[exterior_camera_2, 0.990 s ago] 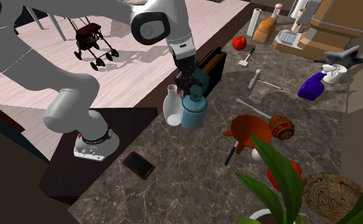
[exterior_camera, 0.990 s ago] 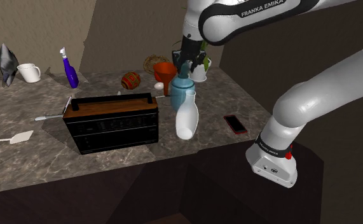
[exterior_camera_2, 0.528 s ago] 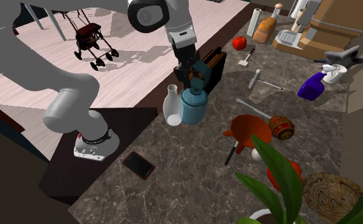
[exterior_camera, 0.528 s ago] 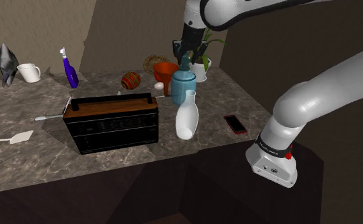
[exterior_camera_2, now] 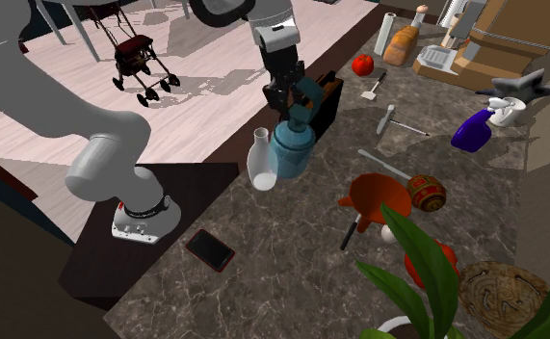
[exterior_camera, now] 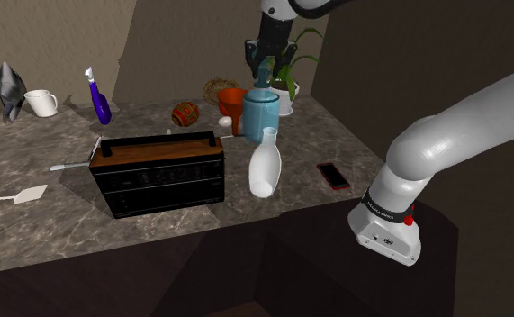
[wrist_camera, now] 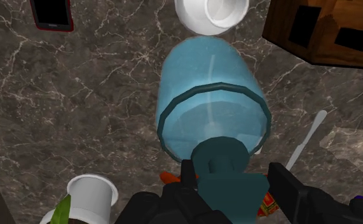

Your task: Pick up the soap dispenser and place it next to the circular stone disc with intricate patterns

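The soap dispenser (exterior_camera: 260,113) (exterior_camera_2: 290,154) (wrist_camera: 212,108) is a blue-teal bottle with a darker pump head. My gripper (exterior_camera: 264,65) (exterior_camera_2: 297,98) (wrist_camera: 234,181) is shut on the pump head and holds the bottle upright, a little above the marble counter (exterior_camera: 30,225). It hangs beside the white vase (exterior_camera: 265,167) (exterior_camera_2: 260,164) (wrist_camera: 212,13). The round patterned brown disc (exterior_camera_2: 499,294) (exterior_camera: 215,86) lies at the counter's back, behind the orange funnel (exterior_camera: 232,101) (exterior_camera_2: 374,197) and near the potted plant (exterior_camera: 286,95).
A dark radio (exterior_camera: 160,171) (exterior_camera_2: 323,101) stands just beyond the vase. A red phone (exterior_camera: 333,176) (exterior_camera_2: 210,248) lies near the counter edge. A striped ball (exterior_camera: 184,113), a purple spray bottle (exterior_camera: 99,99) and a white mug (exterior_camera: 40,102) stand further off.
The gripper has risen with the dispenser in it, drawing it up off the counter and slightly toward the back, away from the vase.
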{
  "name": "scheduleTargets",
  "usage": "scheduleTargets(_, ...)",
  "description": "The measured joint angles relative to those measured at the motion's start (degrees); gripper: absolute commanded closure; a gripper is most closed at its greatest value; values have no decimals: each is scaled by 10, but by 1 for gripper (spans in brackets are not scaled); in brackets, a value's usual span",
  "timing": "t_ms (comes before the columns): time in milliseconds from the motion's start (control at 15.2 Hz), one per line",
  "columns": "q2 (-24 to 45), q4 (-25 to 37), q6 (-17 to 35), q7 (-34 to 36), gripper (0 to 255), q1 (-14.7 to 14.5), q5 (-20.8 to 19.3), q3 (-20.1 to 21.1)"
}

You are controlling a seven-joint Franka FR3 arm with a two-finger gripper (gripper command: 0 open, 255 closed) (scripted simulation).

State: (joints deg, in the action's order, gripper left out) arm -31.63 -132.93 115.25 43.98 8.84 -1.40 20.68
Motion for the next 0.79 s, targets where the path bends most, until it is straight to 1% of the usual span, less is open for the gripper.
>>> scheduleTargets(792,7,97,-89,-16,255,6,-3,-10)
